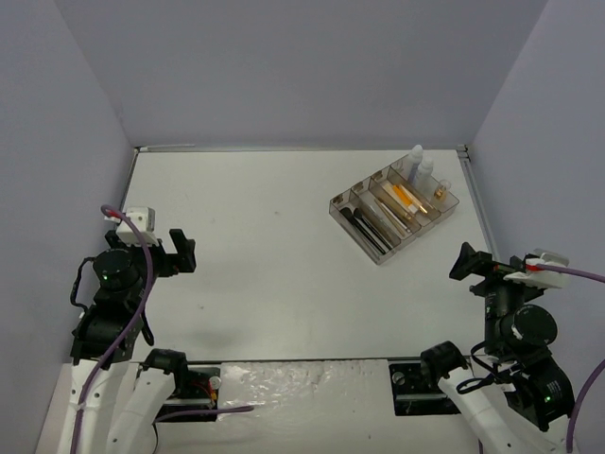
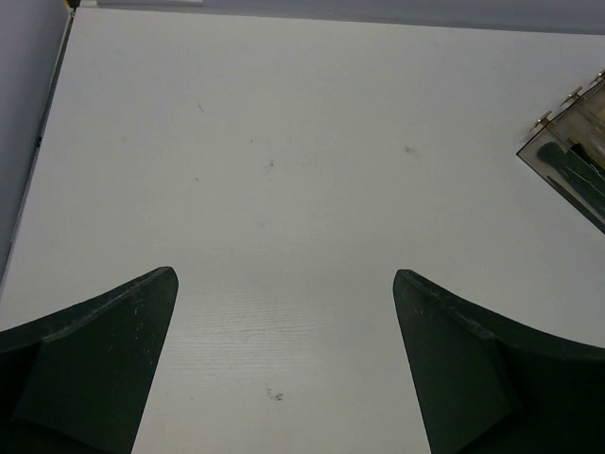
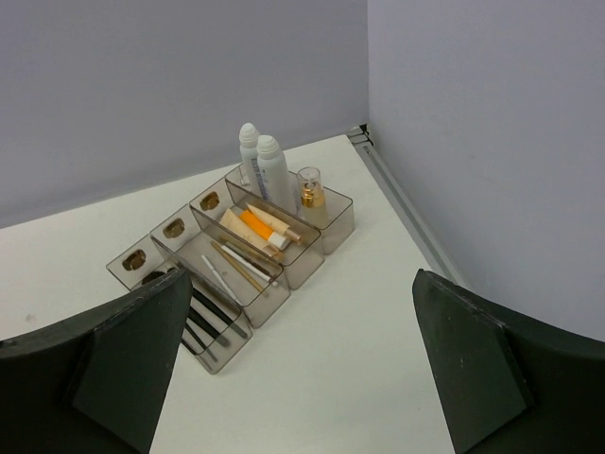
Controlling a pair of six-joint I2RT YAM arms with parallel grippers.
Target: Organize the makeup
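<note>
Both claws hang with fingers spread wide, gripping nothing: left claw (image 2: 285,276) over bare white desk (image 2: 284,142), right claw (image 3: 302,279) facing the makeup (image 3: 250,227). I count two white bottles (image 3: 265,165), their print too small to read, one amber vial (image 3: 309,189), one orange tube (image 3: 257,223), tan sticks (image 3: 241,268) and black brushes (image 3: 203,312). All sit sorted in the smoky tray (image 3: 336,222) at the desk's far right, near grey walls (image 1: 284,66).

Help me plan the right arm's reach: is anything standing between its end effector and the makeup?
Nothing visible does. Only bare white table lies between the open right end effector and the smoky clear plastic tray holding the makeup.
</note>
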